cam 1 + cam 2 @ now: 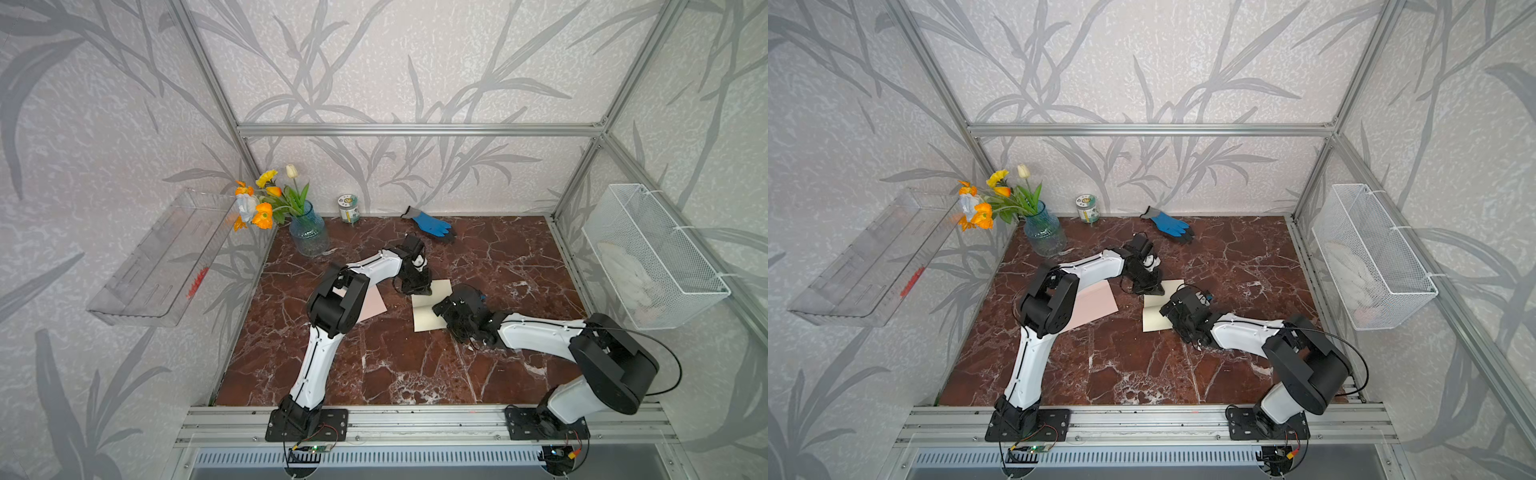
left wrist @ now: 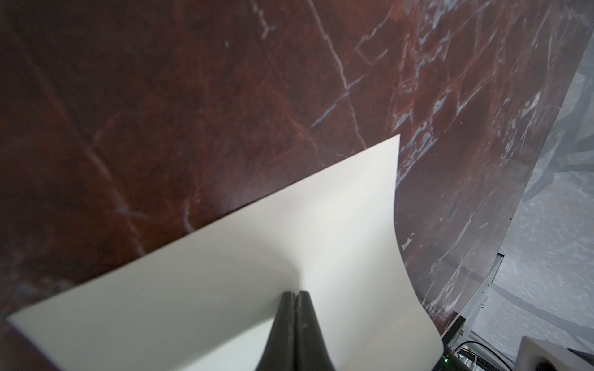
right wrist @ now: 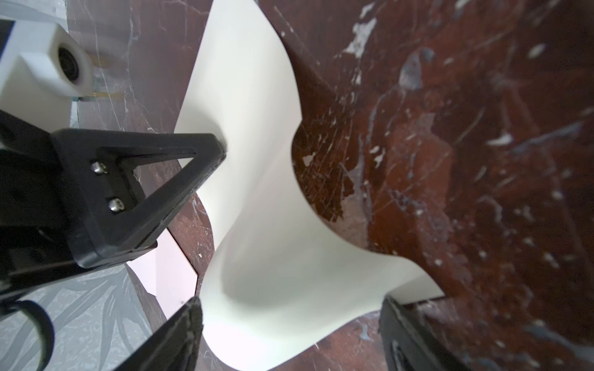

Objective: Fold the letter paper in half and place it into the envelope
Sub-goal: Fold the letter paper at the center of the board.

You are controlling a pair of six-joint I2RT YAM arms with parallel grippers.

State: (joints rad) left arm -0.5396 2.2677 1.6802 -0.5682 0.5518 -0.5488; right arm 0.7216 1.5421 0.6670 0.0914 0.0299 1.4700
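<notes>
The letter paper point(image 1: 428, 309) was a thin, smooth, cream sheet, plain and unprinted, lying on the surface point(image 1: 415, 374) between the two end effectors. In the right wrist view the letter paper point(image 3: 257, 208) was not flat: it bowed into soft waves, its edges curling up from the stone. In the left wrist view the sheet point(image 2: 257, 273) showed a sharp corner and one long curved edge.

The left end effector point(image 2: 295, 294) was clenched, its two black tapered fingers pressed together with their tips against the paper; whether a fold of the sheet sat pinched between them cannot be told. In both top views it stood at the far end of the sheet point(image 1: 1163, 291). The right end effector point(image 3: 289, 308) was spread wide, its dark, rough-faced fingers point(image 3: 180, 334) standing either side of the sheet's near end and gripping nothing.

The envelope point(image 1: 1092, 307), pale pink, matte and rectangular, lay flat beside the left end effector, partly hidden under the left arm's elbow and apart from the paper.

The surface was glossy red-brown marble with white veins. Beyond the left end effector, by the back wall, lay a blue and grey glove point(image 1: 430, 224), a small jar point(image 1: 348, 208) with an unreadable label, and a ribbed blue glass vase point(image 1: 307, 232) of orange, yellow and white flowers.
</notes>
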